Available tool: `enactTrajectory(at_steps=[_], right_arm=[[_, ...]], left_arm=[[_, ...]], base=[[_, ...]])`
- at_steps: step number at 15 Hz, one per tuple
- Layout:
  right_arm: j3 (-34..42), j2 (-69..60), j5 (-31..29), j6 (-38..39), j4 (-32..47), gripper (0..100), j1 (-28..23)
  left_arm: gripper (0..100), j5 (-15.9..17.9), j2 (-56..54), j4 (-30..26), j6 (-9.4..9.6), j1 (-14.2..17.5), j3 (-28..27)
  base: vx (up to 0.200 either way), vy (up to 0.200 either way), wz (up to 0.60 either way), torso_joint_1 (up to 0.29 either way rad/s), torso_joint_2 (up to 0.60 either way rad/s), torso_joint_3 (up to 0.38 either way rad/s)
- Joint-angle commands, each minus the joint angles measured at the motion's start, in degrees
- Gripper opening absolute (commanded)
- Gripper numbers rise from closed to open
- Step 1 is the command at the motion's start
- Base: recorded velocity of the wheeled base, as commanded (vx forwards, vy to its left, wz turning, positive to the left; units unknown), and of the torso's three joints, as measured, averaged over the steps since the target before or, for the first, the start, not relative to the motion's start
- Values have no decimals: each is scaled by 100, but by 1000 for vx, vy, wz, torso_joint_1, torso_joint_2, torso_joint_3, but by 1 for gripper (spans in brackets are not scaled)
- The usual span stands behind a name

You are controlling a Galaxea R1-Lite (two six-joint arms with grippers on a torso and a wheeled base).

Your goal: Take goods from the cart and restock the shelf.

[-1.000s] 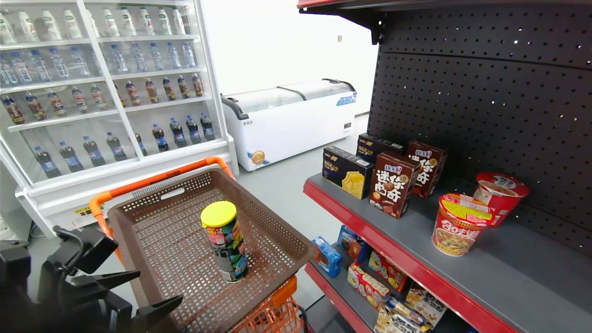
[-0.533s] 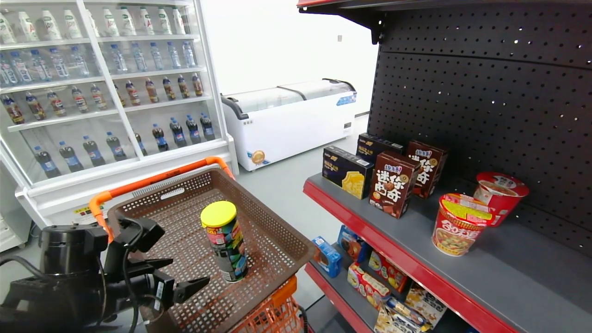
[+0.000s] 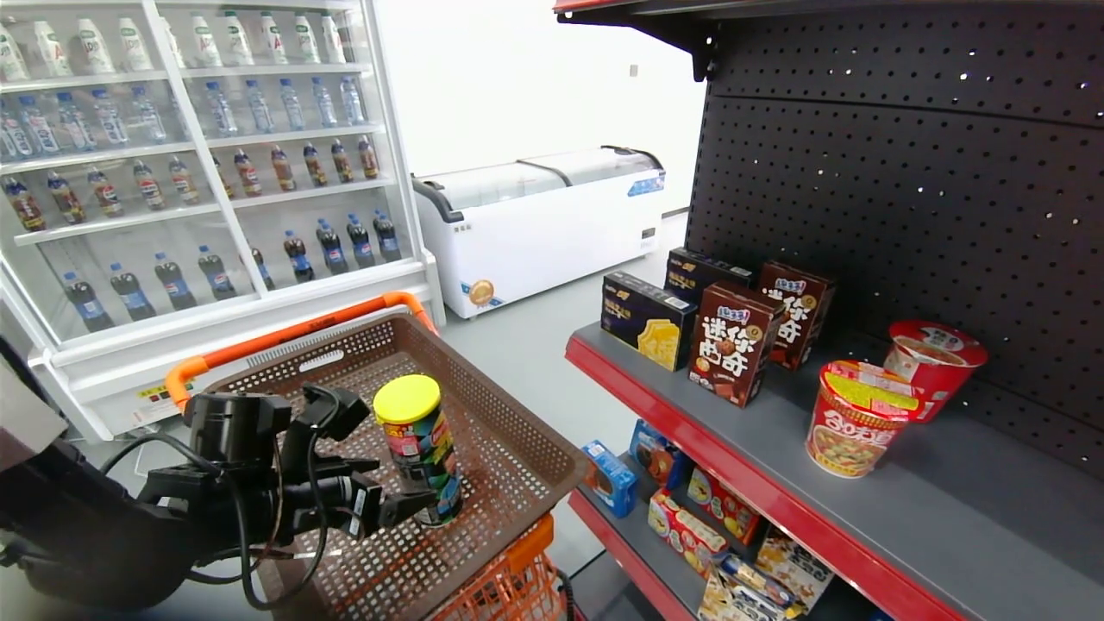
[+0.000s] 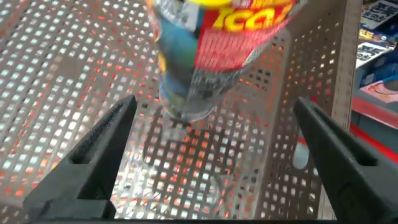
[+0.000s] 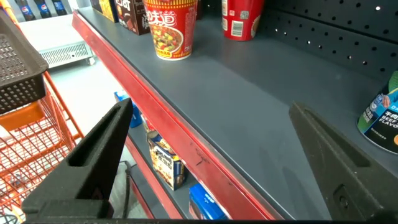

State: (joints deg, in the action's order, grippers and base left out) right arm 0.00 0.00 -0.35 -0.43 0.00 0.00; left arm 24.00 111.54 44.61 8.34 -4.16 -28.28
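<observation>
Your shelf is the biggest holder here. Its grey top deck carries four snack boxes standing at the far end and two red noodle cups nearer you. The deck below holds a jumble of small packs.

The cart stands to the left of the shelf, with a brown perforated basket riding on top. The basket holds one thing, the can. It stands near the middle of the basket floor, closer to the near rim.

The can is upright on its base. Its long axis is vertical and its yellow lid faces up.

Your left gripper is inside the basket, level with the can's lower half. Its fingers are spread wide, one on each side of the can's base, and neither appears to touch it.

Your right gripper hangs over the shelf's top deck, with its fingers also spread wide and holding nothing. A noodle cup stands beyond it.
</observation>
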Motion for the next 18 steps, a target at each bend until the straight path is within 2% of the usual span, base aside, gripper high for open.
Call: enactTrajectory(at_steps=[1, 6, 7, 9, 12, 14, 15, 18], right_arm=[[0, 0, 0, -1, 0, 100, 0], [0, 0, 0, -1, 0, 100, 0], [0, 0, 0, -1, 0, 100, 0], [0, 0, 0, -1, 0, 100, 0], [0, 0, 0, -1, 0, 100, 0], [0, 0, 0, -1, 0, 100, 0], [0, 0, 0, -1, 0, 100, 0], [0, 0, 0, -1, 0, 100, 0]], left_arm=[[100, -1, 350, -4, 1, -103, -248], [100, -1, 764, 127, 36, -112, -573], [0, 8, 772, 198, 115, -112, -556], [0, -1, 772, 259, 238, -129, -582], [0, -89, 509, 242, 238, -85, -424], [0, -563, -309, 171, 142, -68, -283], [0, -581, -432, 163, 133, -59, -248], [0, -599, -2497, 154, 168, -85, 341]], base=[[0, 0, 0, 0, 0, 0], [0, 0, 0, 0, 0, 0], [0, 0, 0, 0, 0, 0], [0, 0, 0, 0, 0, 0], [0, 0, 0, 0, 0, 0], [0, 0, 0, 0, 0, 0], [0, 0, 0, 0, 0, 0], [0, 0, 0, 0, 0, 0]])
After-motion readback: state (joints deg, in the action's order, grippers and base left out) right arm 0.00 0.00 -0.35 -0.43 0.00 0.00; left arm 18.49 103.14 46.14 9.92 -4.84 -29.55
